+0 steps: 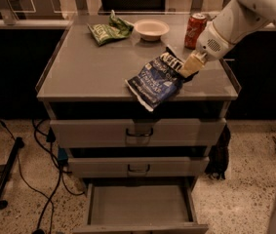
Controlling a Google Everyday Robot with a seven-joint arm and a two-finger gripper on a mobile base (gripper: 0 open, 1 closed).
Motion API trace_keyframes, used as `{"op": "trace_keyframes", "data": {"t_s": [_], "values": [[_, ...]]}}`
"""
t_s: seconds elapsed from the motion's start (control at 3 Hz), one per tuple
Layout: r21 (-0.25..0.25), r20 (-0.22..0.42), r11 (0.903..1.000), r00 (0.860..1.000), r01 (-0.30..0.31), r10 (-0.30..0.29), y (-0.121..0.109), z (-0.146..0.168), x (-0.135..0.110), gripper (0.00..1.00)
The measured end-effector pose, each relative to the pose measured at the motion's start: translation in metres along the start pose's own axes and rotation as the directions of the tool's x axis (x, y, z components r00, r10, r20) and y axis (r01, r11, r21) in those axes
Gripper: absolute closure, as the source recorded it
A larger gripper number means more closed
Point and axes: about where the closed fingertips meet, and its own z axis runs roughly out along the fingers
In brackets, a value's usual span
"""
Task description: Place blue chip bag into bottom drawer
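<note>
The blue chip bag [153, 81] lies tilted on the cabinet top [88, 72] near the front right, its lower corner hanging over the front edge. My gripper [187, 70] reaches down from the upper right and is shut on the bag's right end. The bottom drawer [140, 206] is pulled open below the cabinet and shows nothing inside.
A green snack bag [108, 30], a white bowl [151, 29] and a red can [196, 29] stand at the back of the top. The two upper drawers [137, 130] with wire handles are closed. Cables [45, 179] and a stand leg lie on the floor at left.
</note>
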Motion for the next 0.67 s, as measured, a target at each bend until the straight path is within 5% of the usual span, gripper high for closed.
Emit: {"op": "trace_keyframes", "data": {"t_s": [0.67], "values": [[-0.101, 0.04, 0.9886, 0.993, 0.112, -0.109, 0.071, -0.048, 0.014, 1.0]]}}
